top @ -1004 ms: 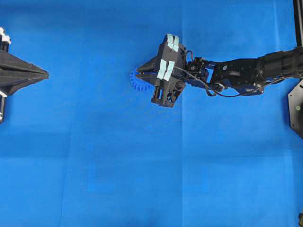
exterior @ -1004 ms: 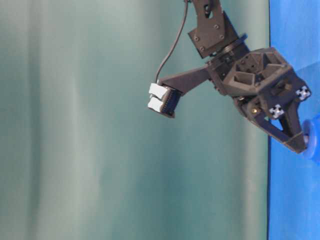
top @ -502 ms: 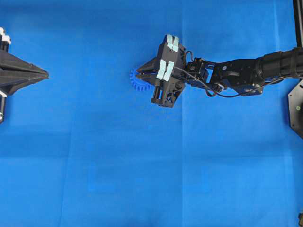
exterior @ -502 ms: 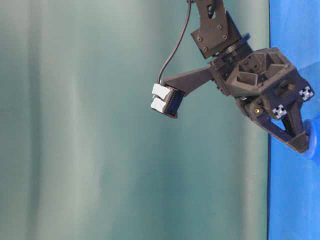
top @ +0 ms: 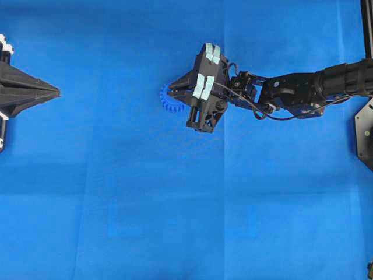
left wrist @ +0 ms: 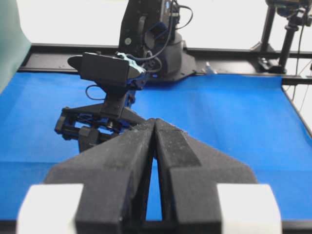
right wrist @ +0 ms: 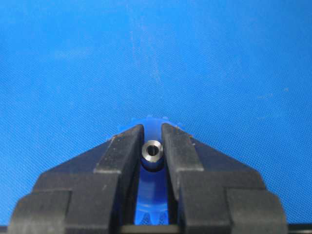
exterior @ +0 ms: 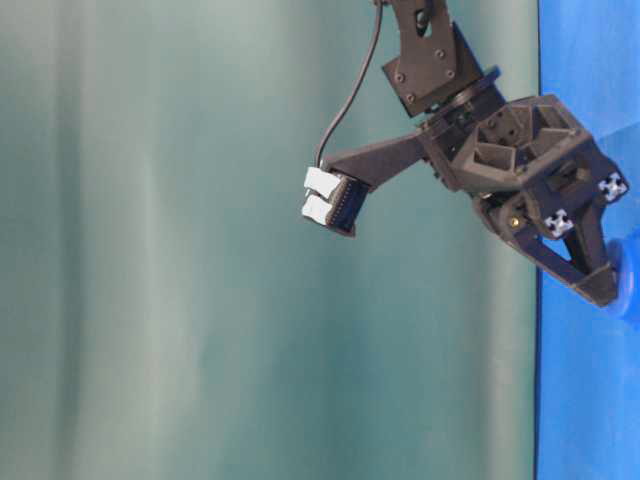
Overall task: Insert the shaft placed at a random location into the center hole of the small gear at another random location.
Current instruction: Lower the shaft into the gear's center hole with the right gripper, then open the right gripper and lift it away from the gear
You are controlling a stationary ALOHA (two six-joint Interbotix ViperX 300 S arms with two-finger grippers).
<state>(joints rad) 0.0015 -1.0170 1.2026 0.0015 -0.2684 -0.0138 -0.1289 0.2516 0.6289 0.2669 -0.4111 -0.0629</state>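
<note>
Right wrist view shows the right tool pointing down over the small gear, its two black fingers standing on either side of the shaft. A narrow gap shows between each finger and the silvery shaft, so the tool looks slackened around it, though whether the pads touch the metal cannot be told. The shaft is seen end-on as a shiny ring, upright over the middle of the gear; the center hole is hidden beneath it. Blue teeth of the gear show beyond the fingertips and between the fingers lower down.

From overhead, the right tool sits toward the far edge of the blue surface, a little left of that edge's middle, with the gear poking out from under its tip on the left. The right arm stretches in from the right edge. In the table-level view, the tool tip meets the gear, which lies flat on the surface.

The left tool rests well apart, near the left edge, and its fingers are pressed together with nothing between them in the left wrist view
</note>
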